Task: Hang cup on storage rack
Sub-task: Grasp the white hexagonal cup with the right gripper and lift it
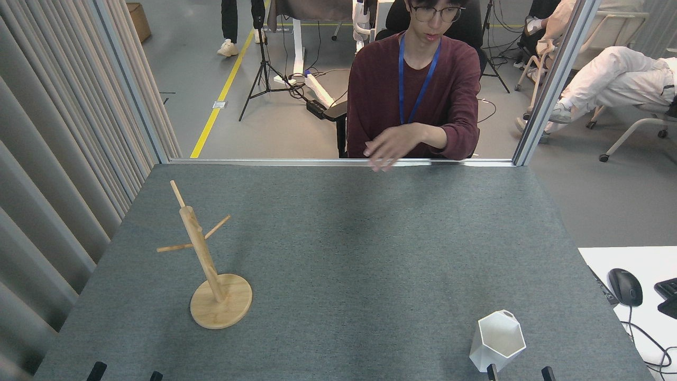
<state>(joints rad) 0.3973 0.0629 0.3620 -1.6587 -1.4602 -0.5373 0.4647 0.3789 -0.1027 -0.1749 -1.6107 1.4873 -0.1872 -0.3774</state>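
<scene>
Grey felt desk (344,254), two task items set well apart. White faceted cup (497,341) upright near the front right edge, hexagonal rim facing up; handle just visible from this view, on the far side. Light wooden storage rack (211,264) on the left half, disc base flat on the felt, three thin pegs bare.

Only dark tips showing at the bottom edge: two for the left gripper (126,371), two for the right gripper (518,372). Both pairs of tips stand apart, so jaws read as spread on each side, holding nothing. Right tips just beside the cup's foot, one possibly touching; cannot tell.

Task not started: cup not yet lifted, nothing on the rack.

Risks, judged from the layout:
- Cup close to the desk's front edge; a nudge from the right jaws before closing could tip it or push it off.
- Tapering, faceted wall: a pinch across slanted faces could slip or twist the cup.
- Handle hole small against thin angled pegs; slight misalignment means a missed peg or a cup dropped.
- Rack light and tall on a small base; a sideways push at a peg could topple it.
- Person's hand (389,148) at the far edge, apart from both items.
</scene>
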